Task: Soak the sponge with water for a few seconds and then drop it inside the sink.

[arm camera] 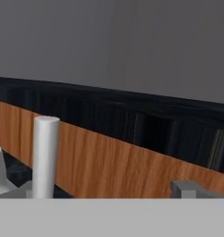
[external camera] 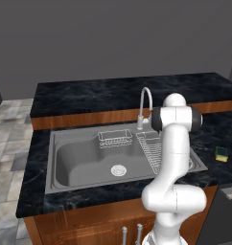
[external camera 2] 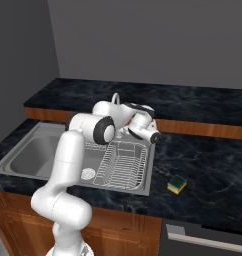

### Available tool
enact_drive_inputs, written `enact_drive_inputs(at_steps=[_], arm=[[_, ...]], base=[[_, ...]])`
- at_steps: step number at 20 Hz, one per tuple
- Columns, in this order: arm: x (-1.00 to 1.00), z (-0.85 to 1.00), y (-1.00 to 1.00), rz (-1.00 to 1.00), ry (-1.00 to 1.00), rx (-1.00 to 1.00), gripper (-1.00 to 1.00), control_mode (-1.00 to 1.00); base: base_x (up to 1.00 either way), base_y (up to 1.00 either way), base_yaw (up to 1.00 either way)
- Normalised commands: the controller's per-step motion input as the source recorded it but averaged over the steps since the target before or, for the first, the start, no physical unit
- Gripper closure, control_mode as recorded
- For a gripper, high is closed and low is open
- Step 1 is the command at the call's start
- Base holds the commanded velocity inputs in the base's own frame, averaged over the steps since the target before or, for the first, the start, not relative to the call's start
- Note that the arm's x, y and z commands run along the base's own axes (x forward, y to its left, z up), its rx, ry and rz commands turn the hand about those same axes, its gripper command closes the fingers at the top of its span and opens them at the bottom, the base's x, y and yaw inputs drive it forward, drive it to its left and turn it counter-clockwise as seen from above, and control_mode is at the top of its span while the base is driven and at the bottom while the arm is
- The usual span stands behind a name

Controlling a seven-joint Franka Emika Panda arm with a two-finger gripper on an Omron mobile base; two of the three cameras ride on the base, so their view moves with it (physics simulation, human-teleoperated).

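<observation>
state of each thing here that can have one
sponge: lying flat on the counter right of the sink, green side up, not held
faucet: no water running
sink: basin dry, nothing in it
dish rack: nothing on it
end effector: open, holding nothing

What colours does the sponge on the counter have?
The sponge has a yellow body with a dark green top, seen best in the right base view.

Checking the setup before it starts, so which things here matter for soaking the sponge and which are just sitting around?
For the job:
sponge, on the counter right of the sink
sink
faucet, no water running yet

Just lying about:
wire dish rack
small wire basket
</observation>
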Motion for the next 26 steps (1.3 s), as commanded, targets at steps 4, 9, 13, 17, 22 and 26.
enact_drive_inputs(at_steps=[4,9,13,17,22,26], arm=[[0.0,-0.32,-0.39,-0.08,-0.12,0.0,-1.0,-1.0],[0.0,-0.26,-0.41,-0.08,-0.12,0.0,-1.0,-1.0],[0.0,-0.07,-0.47,-0.05,-0.04,0.02,-1.0,-1.0],[-0.13,0.0,-0.57,-0.03,0.0,0.05,-1.0,-1.0],[-0.3,0.04,-0.55,-0.06,0.0,0.11,-1.0,-1.0],[-0.36,0.0,-0.5,-0.08,0.0,0.14,-1.0,-1.0]], base=[[0.0,0.0,0.0],[0.0,0.0,0.0],[0.0,0.0,0.0],[0.0,0.0,0.0],[0.0,0.0,0.0],[0.0,0.0,0.0]])
